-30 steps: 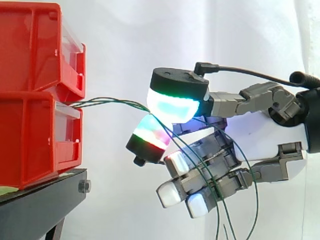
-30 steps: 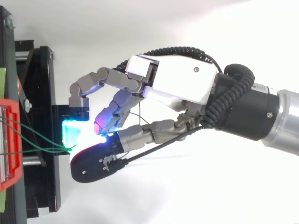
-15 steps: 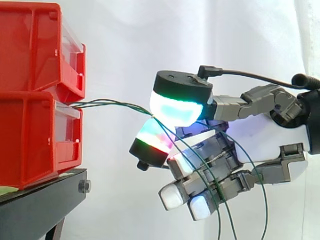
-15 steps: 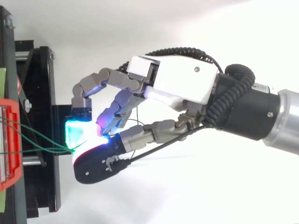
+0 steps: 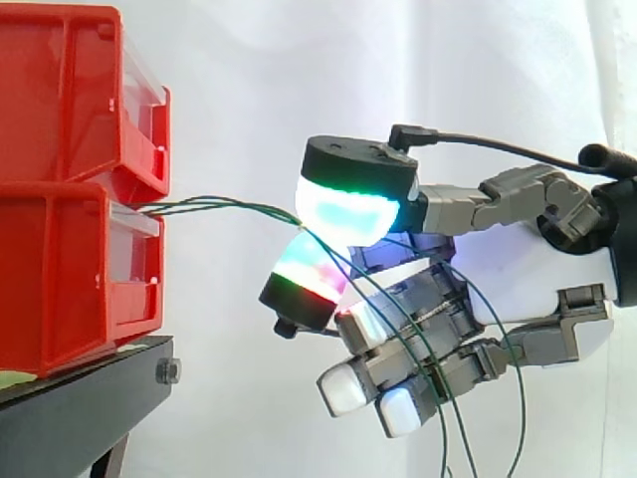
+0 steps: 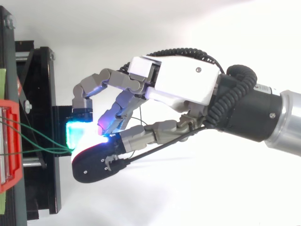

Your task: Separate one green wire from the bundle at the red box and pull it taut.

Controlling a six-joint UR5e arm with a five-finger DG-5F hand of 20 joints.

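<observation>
Thin green wires (image 5: 229,206) come out of the front of the lower red bin (image 5: 60,279) and run almost level to my hand (image 5: 528,269). Two glowing pads (image 5: 348,211) meet on the wires about a hand's width right of the bins, one above and one below. Past the pinch the wires drop in loose loops (image 5: 398,329) across the curled lower fingers. In the top view the hand (image 6: 183,87) reaches in from the right, and the wires (image 6: 37,141) fan from the bin (image 6: 9,141) to the cyan pad. The hand is shut on the wires.
A second red bin (image 5: 70,90) sits stacked on the lower one. Both rest on a black stand (image 5: 80,408) at the left, with its frame (image 6: 42,94) seen from above. A white curtain is behind the work.
The hand drifted slightly right and down, then came back to about where it was. The pinch on the wires held, and the hanging loops swung a little.
</observation>
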